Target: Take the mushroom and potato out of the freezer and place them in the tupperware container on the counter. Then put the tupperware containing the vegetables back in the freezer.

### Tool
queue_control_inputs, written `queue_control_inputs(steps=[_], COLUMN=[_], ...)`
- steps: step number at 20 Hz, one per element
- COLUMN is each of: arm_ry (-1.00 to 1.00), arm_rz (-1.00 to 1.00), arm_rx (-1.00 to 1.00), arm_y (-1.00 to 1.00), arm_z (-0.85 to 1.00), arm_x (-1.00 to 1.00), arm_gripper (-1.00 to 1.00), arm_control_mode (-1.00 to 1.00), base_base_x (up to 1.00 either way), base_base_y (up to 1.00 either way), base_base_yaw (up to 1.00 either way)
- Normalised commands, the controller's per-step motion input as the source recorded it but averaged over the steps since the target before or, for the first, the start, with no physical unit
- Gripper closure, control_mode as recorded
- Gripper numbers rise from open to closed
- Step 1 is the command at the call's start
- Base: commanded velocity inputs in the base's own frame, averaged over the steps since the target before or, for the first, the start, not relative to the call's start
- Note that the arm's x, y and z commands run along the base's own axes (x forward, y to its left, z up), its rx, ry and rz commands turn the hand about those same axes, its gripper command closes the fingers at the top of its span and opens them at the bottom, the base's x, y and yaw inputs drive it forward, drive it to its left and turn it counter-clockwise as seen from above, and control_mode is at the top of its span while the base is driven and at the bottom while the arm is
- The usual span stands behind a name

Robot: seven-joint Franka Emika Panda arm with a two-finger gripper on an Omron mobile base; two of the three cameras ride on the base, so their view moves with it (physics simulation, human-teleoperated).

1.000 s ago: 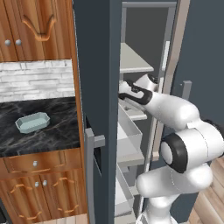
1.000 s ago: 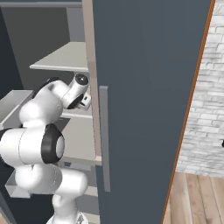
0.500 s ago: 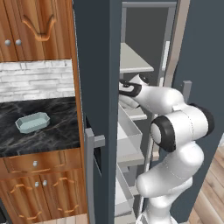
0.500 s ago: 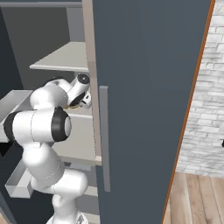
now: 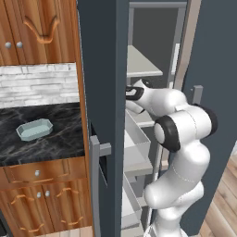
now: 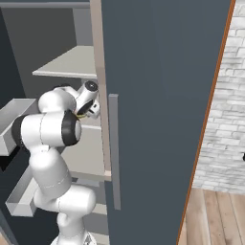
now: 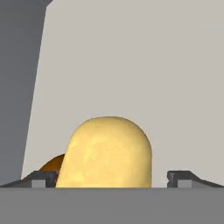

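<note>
Yellow potato [image 7: 107, 153] sits between the wide-open end effector [image 7: 113, 178] fingertips; closing off-centre could nudge the mushroom [image 7: 53, 163] touching beside it or squirt the potato away.

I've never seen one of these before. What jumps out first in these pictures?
The white arm reaching deep into the open freezer. Up close, a yellow potato sits between its open fingers, a brown mushroom peeking out behind it. A pale blue container waits on the black counter.

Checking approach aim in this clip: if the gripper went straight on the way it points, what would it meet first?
Most likely the potato, which sits between the open gripper tips. The mushroom lies off to one side; depth is unclear.
</note>
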Motion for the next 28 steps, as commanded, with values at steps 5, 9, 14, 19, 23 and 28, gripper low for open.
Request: queue_control_inputs(steps=[5, 9, 14, 19, 23, 28], arm_ry=[0.01, 0.03, 0.01, 0.00, 0.00, 0.00], arm_rz=[-0.01, -0.02, -0.04, -0.07, -0.10, -0.13], arm_rx=[0.00, 0.00, 0.00, 0.00, 0.01, 0.02], arm_y=[0.10, 0.08, 0.11, -0.01, -0.17, -0.24], arm_z=[-0.21, -0.26, -0.24, -0.03, 0.00, 0.01], arm_x=[0.07, 0.00, 0.00, 0.00, -0.09, -0.18], arm_gripper=[-1.00, -1.00, 1.00, 1.00, 1.00, 1.00], arm_control_mode=[-1.00, -1.00, -1.00, -1.00, -1.00, -1.00], base_base_x=[0.00, 0.00, 0.00, 0.00, 0.00, 0.00], base_base_y=[0.00, 0.00, 0.00, 0.00, 0.00, 0.00], base_base_yaw=[0.00, 0.00, 0.00, 0.00, 0.00, 0.00])
